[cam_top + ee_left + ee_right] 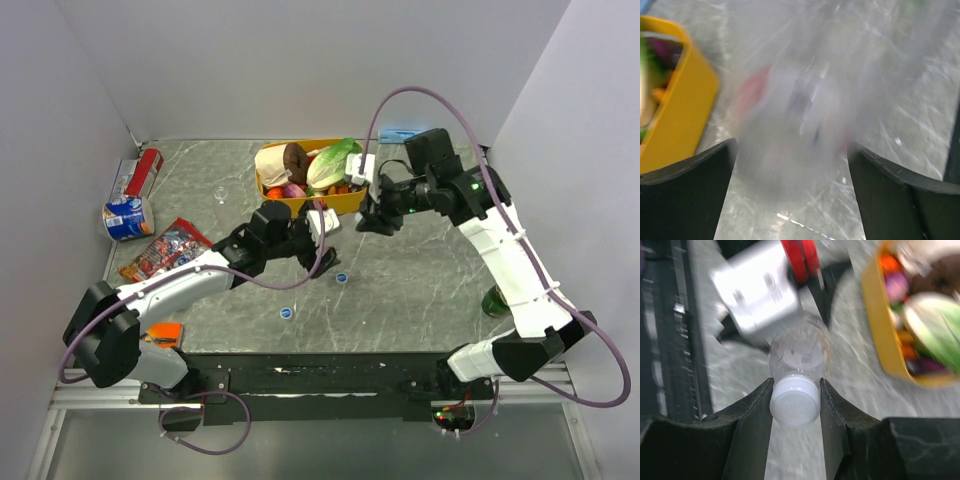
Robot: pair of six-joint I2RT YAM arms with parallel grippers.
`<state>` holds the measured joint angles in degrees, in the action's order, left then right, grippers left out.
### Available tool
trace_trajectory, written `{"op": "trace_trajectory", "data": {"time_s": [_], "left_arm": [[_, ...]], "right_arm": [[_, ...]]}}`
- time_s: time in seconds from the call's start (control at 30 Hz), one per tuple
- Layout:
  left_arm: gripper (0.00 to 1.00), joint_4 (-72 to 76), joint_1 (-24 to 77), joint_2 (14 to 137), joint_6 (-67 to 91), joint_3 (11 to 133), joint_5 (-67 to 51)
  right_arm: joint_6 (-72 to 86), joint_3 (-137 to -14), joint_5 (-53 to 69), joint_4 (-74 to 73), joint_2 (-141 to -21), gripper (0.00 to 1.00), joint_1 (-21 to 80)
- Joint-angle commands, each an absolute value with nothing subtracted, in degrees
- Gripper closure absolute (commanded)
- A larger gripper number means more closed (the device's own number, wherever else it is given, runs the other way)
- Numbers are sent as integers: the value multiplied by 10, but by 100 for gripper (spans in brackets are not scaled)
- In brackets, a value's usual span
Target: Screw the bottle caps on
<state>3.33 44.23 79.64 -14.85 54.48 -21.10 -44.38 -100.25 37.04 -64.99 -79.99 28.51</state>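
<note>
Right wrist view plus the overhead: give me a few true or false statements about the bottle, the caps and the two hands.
1. The right hand grips a whitish cap sitting on a clear bottle. True.
2. The left hand is shut. False: its fingers stand wide open.
3. Two blue caps lie loose on the table. True.
4. The yellow tub is empty. False: it is filled with food.
</note>
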Motion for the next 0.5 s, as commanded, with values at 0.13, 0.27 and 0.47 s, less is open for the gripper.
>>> {"op": "trace_trajectory", "data": {"time_s": [0.13, 0.27, 0.47], "left_arm": [[4, -104, 443, 770, -94, 716, -49], [4, -128, 440, 744, -105, 771, -47], [4, -113, 438, 701, -118, 809, -55]], "right_arm": [[-437, -1043, 217, -753, -785, 89, 189], [-434, -1022, 167, -752, -784, 89, 153], [-410, -1083, 171, -782, -866, 90, 109]]}}
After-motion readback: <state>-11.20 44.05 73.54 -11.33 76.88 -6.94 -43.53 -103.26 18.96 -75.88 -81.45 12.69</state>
